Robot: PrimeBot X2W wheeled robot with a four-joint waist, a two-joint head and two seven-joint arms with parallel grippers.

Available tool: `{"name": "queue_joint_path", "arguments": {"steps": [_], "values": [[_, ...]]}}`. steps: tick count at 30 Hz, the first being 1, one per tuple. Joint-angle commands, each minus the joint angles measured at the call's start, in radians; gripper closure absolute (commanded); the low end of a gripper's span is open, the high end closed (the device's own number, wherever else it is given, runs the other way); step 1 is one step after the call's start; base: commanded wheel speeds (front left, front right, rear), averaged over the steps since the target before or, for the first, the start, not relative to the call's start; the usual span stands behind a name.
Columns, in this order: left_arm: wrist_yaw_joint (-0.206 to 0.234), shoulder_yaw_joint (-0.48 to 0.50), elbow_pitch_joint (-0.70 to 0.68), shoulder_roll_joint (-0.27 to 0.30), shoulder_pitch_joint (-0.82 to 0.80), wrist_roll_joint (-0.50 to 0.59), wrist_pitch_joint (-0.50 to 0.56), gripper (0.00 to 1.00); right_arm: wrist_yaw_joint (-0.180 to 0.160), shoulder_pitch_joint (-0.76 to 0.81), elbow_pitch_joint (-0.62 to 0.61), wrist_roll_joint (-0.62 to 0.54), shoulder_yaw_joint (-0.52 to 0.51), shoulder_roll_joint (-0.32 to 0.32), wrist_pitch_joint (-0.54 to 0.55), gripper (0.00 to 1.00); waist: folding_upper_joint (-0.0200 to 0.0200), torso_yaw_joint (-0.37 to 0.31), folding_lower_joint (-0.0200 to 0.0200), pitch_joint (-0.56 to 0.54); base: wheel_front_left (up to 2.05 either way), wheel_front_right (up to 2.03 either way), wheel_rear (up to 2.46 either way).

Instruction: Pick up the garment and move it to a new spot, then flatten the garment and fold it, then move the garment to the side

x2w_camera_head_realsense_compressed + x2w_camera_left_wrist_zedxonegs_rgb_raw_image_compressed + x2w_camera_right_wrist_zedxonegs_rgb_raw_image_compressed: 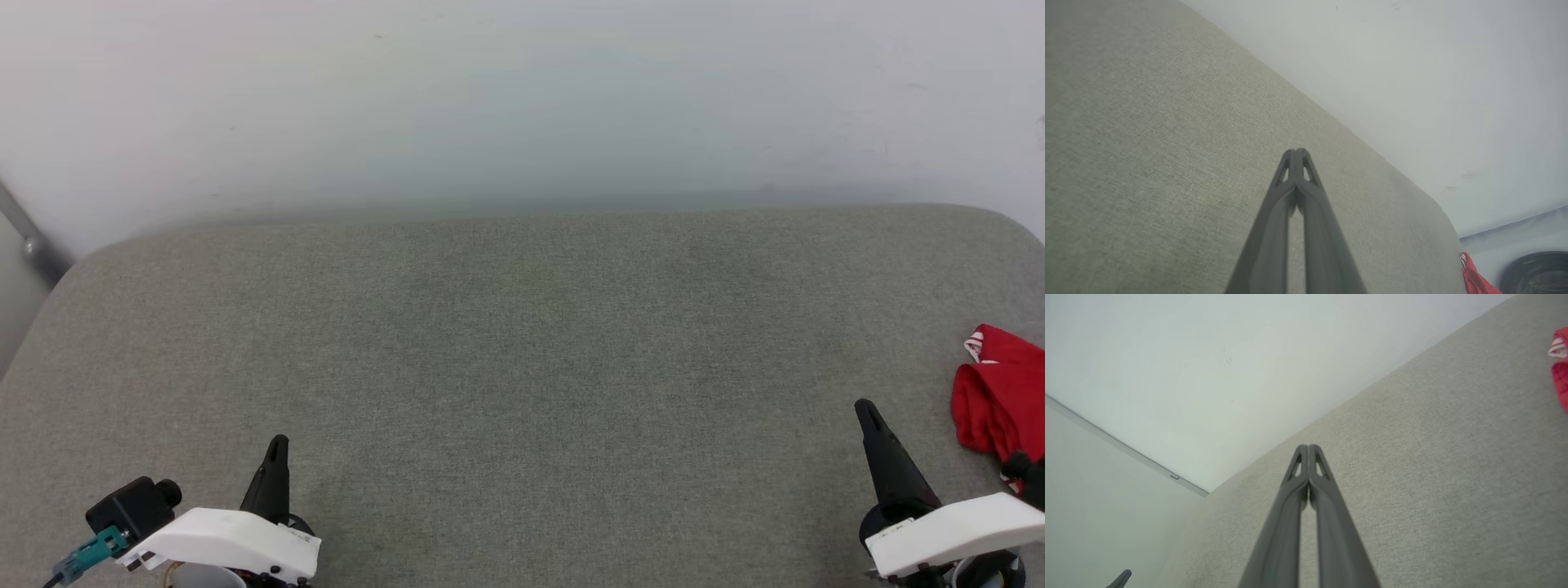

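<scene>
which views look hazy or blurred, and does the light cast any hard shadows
head view: flat even light, no hard shadows, garment sharp but cropped by the right edge, haze where cushion meets wall; left wrist view: washed out, left gripper soft close up; right wrist view: tilted scene, right gripper soft, garment blurred at the edge

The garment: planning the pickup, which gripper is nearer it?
Right. The right gripper is just beside the garment, not touching; the left gripper is far across the cushion.

Broad bare cushion (522,343) ahead, wall (522,98) behind, garment (1000,400) at far right.
</scene>
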Motion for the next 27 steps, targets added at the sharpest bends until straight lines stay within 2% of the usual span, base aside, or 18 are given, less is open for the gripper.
{"name": "queue_joint_path", "arguments": {"steps": [1, 27], "values": [[-0.015, 0.019, -0.004, -0.004, -0.033, -0.027, 0.007, 1.0, 0.0, -0.03, -0.001, 0.04, -0.005, 0.002, 0.001, 1.0, 0.0, 0.0, 0.0, 0.001, 0.0, 0.0, 0.0], [-0.117, 0.123, 0.053, -0.09, -0.069, -0.248, 0.082, 1.0, 0.0, -0.076, 0.075, 0.349, -0.021, 0.012, 0.016, 1.0, 0.0, 0.004, 0.0, 0.009, 0.0, 0.0, 0.0]]}}
